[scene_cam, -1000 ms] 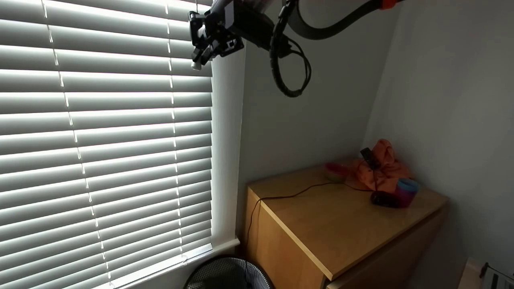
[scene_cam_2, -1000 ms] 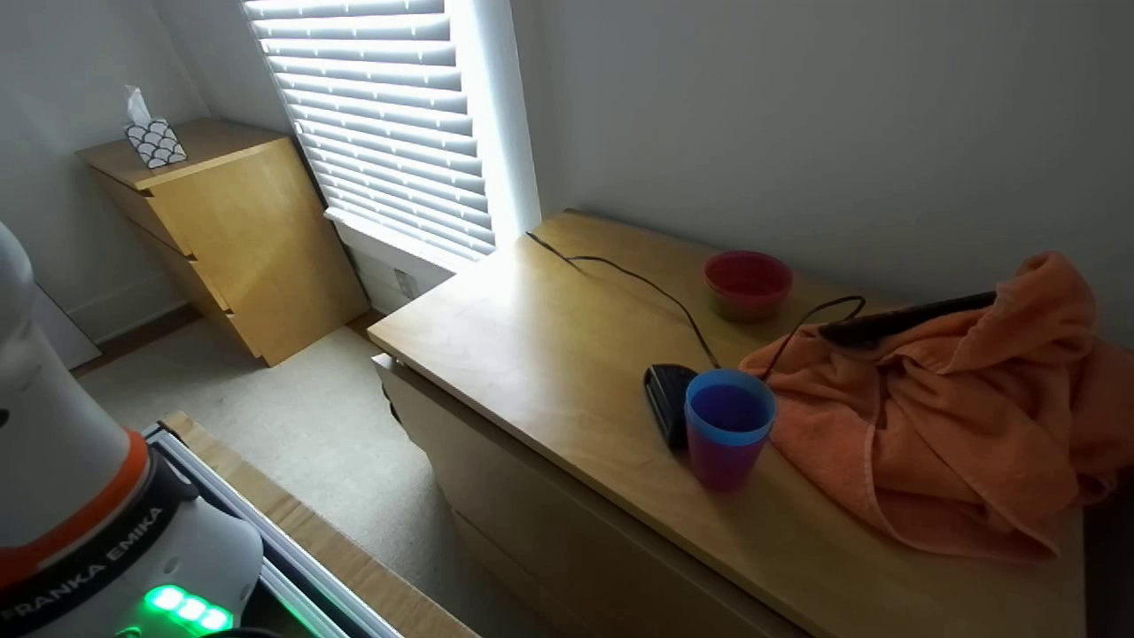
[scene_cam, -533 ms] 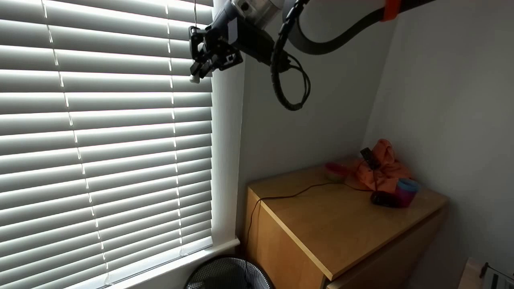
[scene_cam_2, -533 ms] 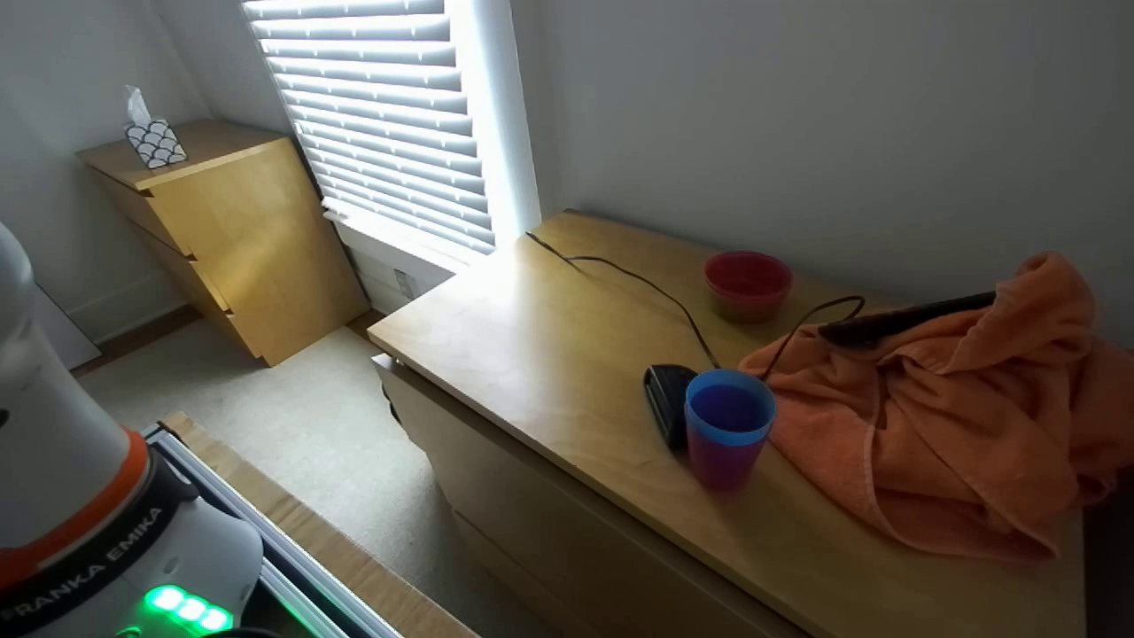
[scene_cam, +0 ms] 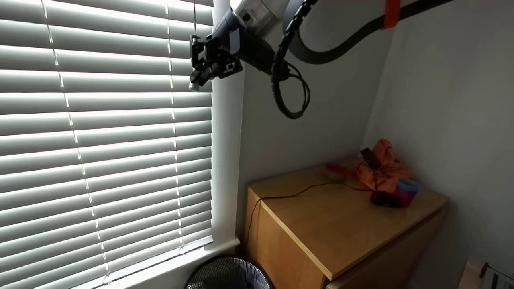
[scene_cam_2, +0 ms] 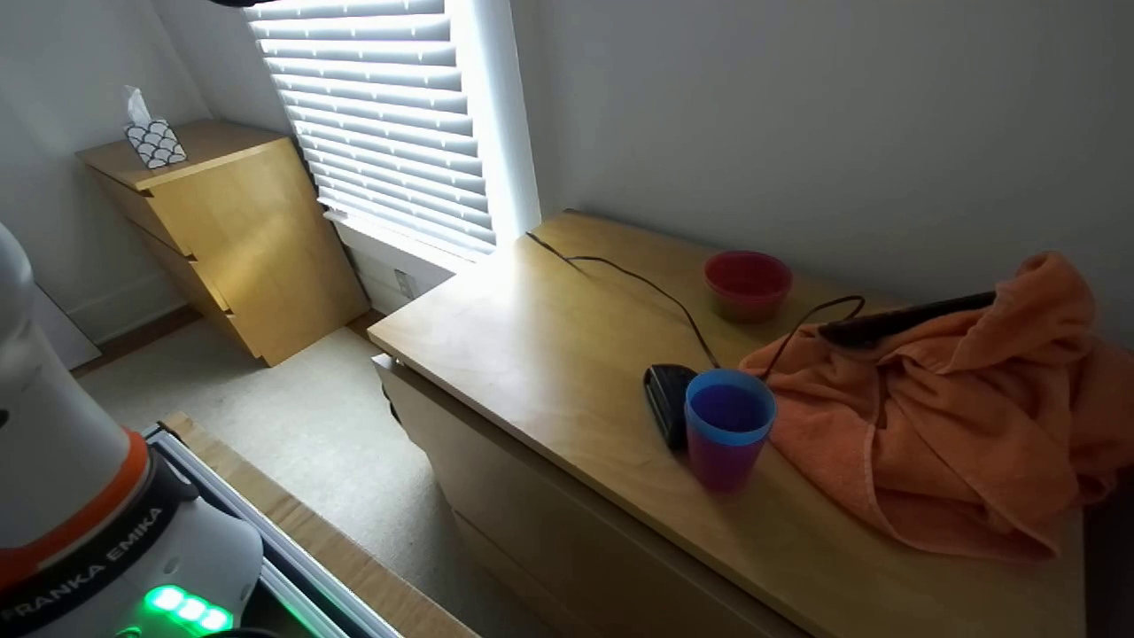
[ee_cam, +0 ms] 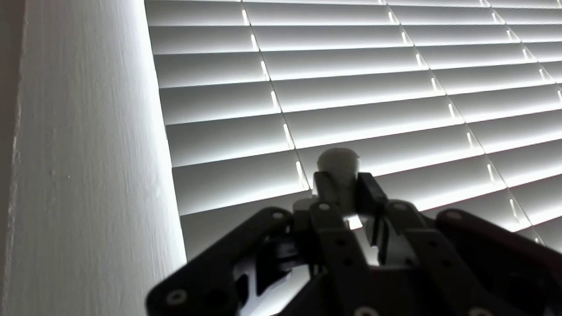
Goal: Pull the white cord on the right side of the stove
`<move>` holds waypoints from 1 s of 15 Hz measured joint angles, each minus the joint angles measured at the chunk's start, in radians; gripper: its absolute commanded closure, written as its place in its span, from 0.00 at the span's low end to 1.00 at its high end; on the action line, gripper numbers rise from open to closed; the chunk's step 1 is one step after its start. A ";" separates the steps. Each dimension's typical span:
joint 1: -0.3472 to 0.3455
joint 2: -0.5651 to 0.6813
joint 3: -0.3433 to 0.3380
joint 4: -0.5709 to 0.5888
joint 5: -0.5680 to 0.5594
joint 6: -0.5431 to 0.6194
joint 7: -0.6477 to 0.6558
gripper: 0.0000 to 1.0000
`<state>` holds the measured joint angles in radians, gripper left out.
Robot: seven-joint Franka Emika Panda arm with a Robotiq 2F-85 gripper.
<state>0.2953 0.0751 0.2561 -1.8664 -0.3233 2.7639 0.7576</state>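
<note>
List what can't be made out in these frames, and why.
White cord: upper end cut off by the top edge in an exterior view.
White knob: gripped portion partly hidden by the end effector in the wrist view.
Round black mesh object: bottom cut off by the lower edge in an exterior view.
Blue-rimmed cup: inside bottom lost in shadow in an exterior view.

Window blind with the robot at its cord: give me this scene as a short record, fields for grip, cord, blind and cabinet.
Grip: jaws closed on a small whitish end knob
Cord: thin pale pull cord, running up from the jaws out of view
Blind: white slatted window blind, lowered, light showing between slats
Cabinet: light-brown wooden cabinet, beside the blind
On top: red round bowl, purple cup with blue rim, crumpled orange cloth towel
</note>
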 measured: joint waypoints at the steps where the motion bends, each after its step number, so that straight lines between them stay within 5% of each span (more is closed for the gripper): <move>1: 0.000 0.000 0.000 -0.001 0.000 0.000 0.000 0.81; 2: 0.000 0.000 0.000 -0.002 0.000 0.000 0.000 0.81; 3: 0.000 0.000 0.000 -0.002 0.000 0.000 0.000 0.95; 15: -0.024 0.100 0.000 0.080 0.027 0.020 -0.040 0.95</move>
<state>0.2712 0.1746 0.2557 -1.7867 -0.2964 2.7835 0.7172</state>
